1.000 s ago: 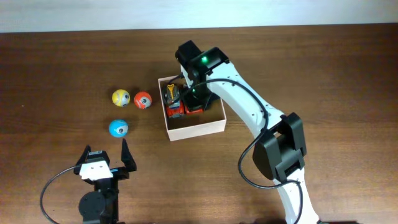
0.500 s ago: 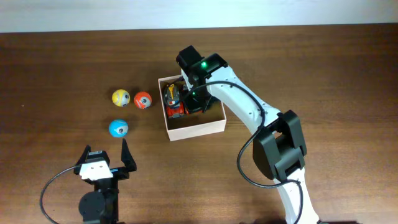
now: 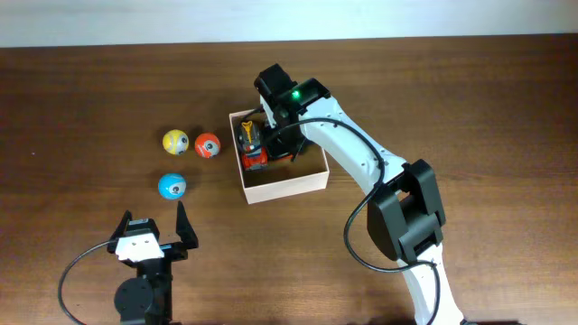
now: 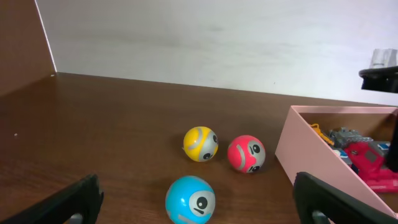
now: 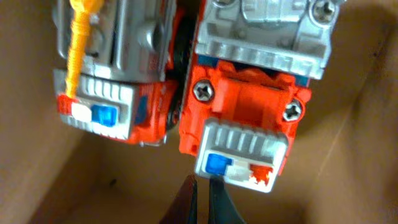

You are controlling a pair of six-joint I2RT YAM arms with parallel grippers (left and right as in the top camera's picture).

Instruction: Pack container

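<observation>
The dark brown wooden counter point(image 3: 470, 108) carries everything. The white right arm point(image 3: 352, 149) reaches across it from the near right edge and down into the container point(image 3: 284, 188), a square, shallow, cream-walled open box with a tan inside that sits near the middle of the counter.

Two orange-red and silver plastic toy trucks lie side by side in the box's left half, one with a yellow ladder point(image 5: 112, 74) and one with a grey grille point(image 5: 249, 112).

Outside the box, to its left, are three small balls with faces. The yellow one is nearest the wall, the red one is just beside it, and the blue one point(image 3: 172, 186) lies nearer the left arm.

The left claw point(image 3: 153, 226) sits at the near edge, spread wide and holding nothing. The right claw point(image 5: 202, 199) hangs just above the grille truck, its tips pinched narrow with nothing between them.
</observation>
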